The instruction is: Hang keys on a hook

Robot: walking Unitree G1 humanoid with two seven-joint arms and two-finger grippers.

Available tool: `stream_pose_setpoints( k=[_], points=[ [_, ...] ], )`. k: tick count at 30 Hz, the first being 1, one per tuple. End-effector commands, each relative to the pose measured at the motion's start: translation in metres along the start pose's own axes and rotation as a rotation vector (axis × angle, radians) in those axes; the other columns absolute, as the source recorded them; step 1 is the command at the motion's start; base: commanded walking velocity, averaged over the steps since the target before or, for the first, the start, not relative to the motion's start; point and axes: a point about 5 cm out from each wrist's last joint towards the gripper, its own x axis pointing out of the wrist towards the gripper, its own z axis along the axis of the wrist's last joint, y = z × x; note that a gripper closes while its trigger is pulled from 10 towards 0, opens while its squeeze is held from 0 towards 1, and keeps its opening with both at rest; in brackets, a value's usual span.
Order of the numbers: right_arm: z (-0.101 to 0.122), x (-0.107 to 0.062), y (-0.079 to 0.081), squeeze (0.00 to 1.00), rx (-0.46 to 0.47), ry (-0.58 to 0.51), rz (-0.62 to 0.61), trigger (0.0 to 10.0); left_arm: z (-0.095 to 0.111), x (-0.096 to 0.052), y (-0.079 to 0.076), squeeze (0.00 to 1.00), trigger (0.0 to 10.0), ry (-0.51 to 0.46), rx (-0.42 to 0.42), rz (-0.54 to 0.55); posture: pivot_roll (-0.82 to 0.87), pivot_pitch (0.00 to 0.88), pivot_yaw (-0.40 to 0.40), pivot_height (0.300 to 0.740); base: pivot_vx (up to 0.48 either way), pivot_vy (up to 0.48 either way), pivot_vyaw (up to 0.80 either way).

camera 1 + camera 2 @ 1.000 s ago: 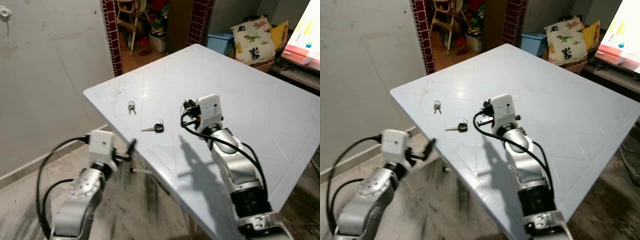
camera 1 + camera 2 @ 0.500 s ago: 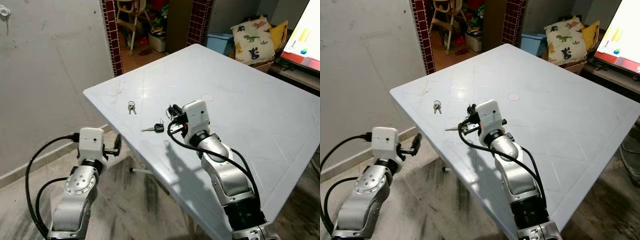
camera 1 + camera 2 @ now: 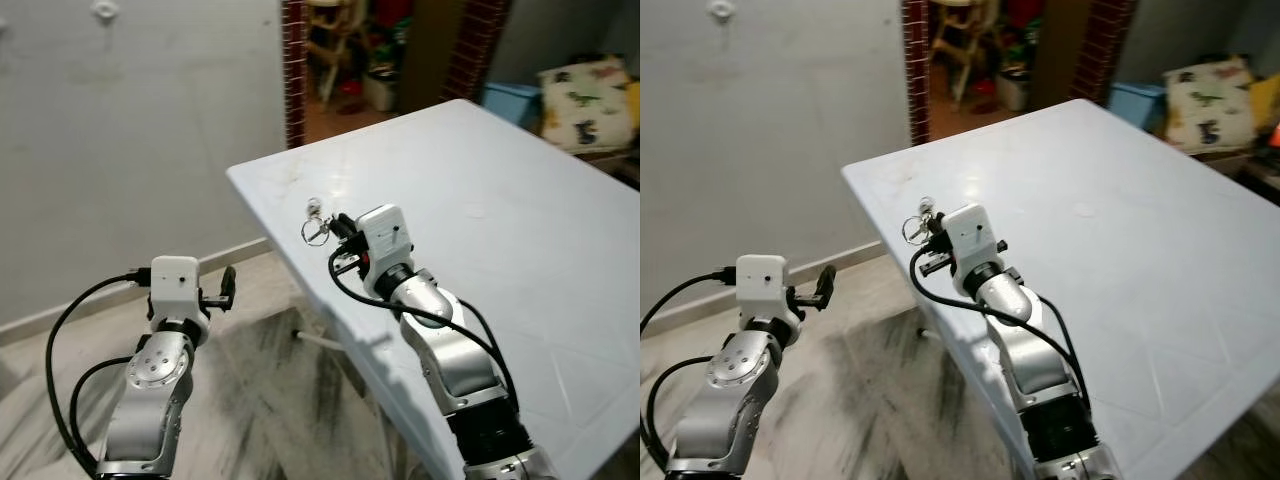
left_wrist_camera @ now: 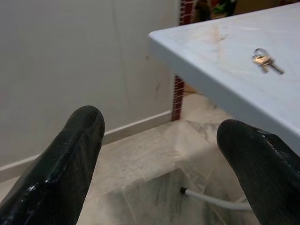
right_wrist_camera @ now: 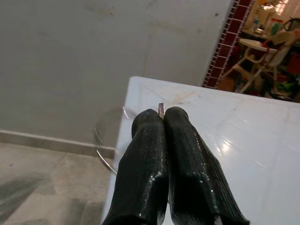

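One key set (image 3: 318, 230) now hangs from my right tool (image 3: 340, 226), whose fingers are pinched together on it above the bench (image 3: 520, 250) edge; a second ago it lay flat on the bench with the tool closing in. A second small bunch of keys (image 4: 265, 60) remains on the bench. My left tool (image 3: 226, 287) hangs spread apart over the floor. With the pickup done, the hook (image 3: 103, 10) high on the wall comes next, I judge.
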Motion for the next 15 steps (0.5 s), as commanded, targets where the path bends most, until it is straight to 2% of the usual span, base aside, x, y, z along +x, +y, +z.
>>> stream_pose_setpoints(
  k=[1,11,15],
  points=[
    [0.004,0.0018,-0.0018,0.0,0.007,-0.011,-0.013,10.0,0.0006,0.0026,0.0028,0.0,10.0,0.008,-0.002,0.015,0.07,0.0,-0.031,0.74,0.0,0.0,0.0],
    [0.0049,0.0023,-0.0026,0.0,0.021,-0.022,-0.018,10.0,-0.0002,0.0037,0.003,0.0,10.0,0.019,-0.025,0.012,0.07,0.0,-0.028,0.74,0.0,0.322,0.0],
    [0.0084,0.0012,0.0011,0.0,0.023,-0.048,-0.001,10.0,-0.0005,0.0043,0.0034,0.0,10.0,0.023,-0.021,0.01,0.07,0.0,-0.025,0.74,0.0,0.48,0.0]
  ],
)
